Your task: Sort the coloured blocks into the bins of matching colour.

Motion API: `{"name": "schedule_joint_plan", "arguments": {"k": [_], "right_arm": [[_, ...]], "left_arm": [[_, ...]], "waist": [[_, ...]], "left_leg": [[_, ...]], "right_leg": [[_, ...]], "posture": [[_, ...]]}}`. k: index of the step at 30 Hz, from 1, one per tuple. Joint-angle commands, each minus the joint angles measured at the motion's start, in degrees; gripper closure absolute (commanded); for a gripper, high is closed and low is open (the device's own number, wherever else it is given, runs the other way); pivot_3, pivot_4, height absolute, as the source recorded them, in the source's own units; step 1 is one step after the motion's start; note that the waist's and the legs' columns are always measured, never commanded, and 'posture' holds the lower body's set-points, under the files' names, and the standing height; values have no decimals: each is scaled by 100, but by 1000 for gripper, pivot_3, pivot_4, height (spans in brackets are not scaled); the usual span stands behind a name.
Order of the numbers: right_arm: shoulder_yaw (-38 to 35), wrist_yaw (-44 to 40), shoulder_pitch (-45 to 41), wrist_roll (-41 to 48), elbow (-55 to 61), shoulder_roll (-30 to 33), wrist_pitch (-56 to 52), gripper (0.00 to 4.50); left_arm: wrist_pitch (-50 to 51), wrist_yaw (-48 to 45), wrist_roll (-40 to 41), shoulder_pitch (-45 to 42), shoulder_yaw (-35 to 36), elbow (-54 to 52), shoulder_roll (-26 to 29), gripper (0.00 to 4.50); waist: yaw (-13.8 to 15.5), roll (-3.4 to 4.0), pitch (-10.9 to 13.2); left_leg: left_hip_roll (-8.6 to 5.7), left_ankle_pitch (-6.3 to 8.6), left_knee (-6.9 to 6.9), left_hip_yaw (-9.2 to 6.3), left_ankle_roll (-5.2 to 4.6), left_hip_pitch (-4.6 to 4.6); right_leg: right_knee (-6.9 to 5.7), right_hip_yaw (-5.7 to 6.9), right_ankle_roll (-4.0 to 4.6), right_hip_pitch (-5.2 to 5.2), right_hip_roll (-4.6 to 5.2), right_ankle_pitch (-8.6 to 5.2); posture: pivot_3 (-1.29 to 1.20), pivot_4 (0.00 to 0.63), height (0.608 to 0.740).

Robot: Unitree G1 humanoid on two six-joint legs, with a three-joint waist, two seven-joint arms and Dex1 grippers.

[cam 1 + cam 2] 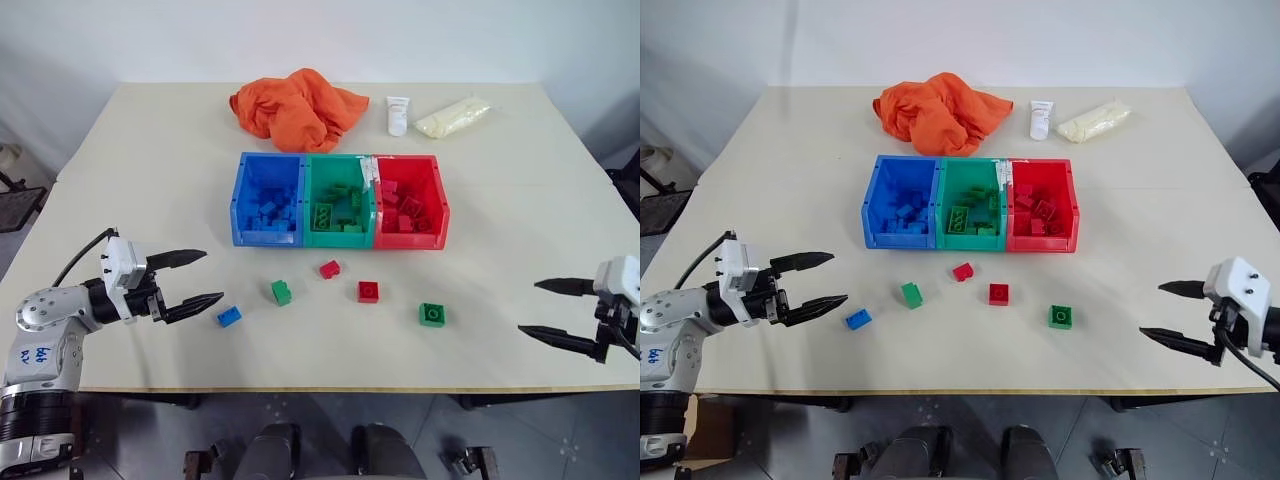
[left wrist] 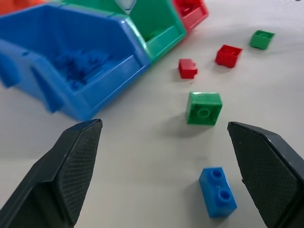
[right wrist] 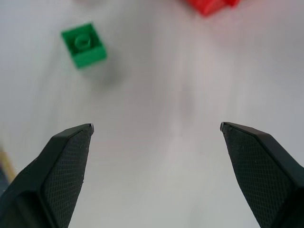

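Left gripper [image 1: 205, 278] spread wide and empty beside a small blue studded plastic brick [image 1: 229, 316], right gripper [image 1: 540, 308] likewise wide and empty near a green studded brick [image 1: 432, 314], two red bricks [image 1: 368, 291] and another green brick [image 1: 281, 292] loose on the beige table [image 1: 150, 150] before the joined blue, green and red plastic bins [image 1: 340, 238].

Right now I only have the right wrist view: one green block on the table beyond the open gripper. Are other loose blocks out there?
Observer: Yes, five in all. Besides that green block, a blue block, another green block and two red blocks lie in front of the bins.
Operator: How do the bins stand?
Observer: Joined in a row: blue on the robot's left, green in the middle, red on the right, each already holding matching blocks.
Operator: And the left gripper?
Observer: The left gripper is open and empty, nearest the blue block.
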State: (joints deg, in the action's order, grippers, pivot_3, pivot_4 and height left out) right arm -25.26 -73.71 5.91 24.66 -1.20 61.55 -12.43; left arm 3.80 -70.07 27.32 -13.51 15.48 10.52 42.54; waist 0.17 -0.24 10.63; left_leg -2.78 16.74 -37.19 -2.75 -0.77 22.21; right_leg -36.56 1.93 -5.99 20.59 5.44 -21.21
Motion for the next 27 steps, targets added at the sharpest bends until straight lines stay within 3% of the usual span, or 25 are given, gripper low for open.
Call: {"name": "schedule_joint_plan", "arguments": {"k": [1,7,13,20,23,27], "right_arm": [[-140,72,11,111,434,-10,-121,0],[917,443,-813,48,997,-401,-492,0],[2055,545,-1806,-354,693,-853,-576,0],[2686,277,-2019,-798,96,-882,-205,0],[2799,242,-2052,-858,2,-924,-186,629],[2753,391,-2141,-844,-30,-1069,-156,2055]], "left_arm": [[-153,-98,92,-108,45,53,-32,11],[-141,-84,191,78,152,-170,-67,11],[-81,-83,339,677,305,-682,-22,11],[102,259,496,1235,608,-1331,-67,11],[153,358,511,1453,713,-1519,-73,0],[200,472,549,1594,778,-1665,-92,0]], "waist": [[-29,0,0],[-40,0,0],[-12,0,0],[34,0,0],[-8,0,0],[-30,0,0]], "left_leg": [[0,0,-1,1,0,0],[3,0,-4,3,1,-3],[2,0,-4,0,2,-1],[1,3,-4,-3,-2,1],[1,3,-2,-2,-2,0],[3,2,-3,-3,-1,-1]], "right_leg": [[-1,0,0,0,-1,0],[-9,-2,0,1,-2,0],[-5,-5,-1,4,-1,1],[6,-4,-1,1,2,1],[5,-6,-1,1,1,1],[4,-4,-1,1,0,1]], "posture": [[0,150,740],[0,150,740],[0,150,740],[0,150,740],[0,150,740],[0,150,740]]}}
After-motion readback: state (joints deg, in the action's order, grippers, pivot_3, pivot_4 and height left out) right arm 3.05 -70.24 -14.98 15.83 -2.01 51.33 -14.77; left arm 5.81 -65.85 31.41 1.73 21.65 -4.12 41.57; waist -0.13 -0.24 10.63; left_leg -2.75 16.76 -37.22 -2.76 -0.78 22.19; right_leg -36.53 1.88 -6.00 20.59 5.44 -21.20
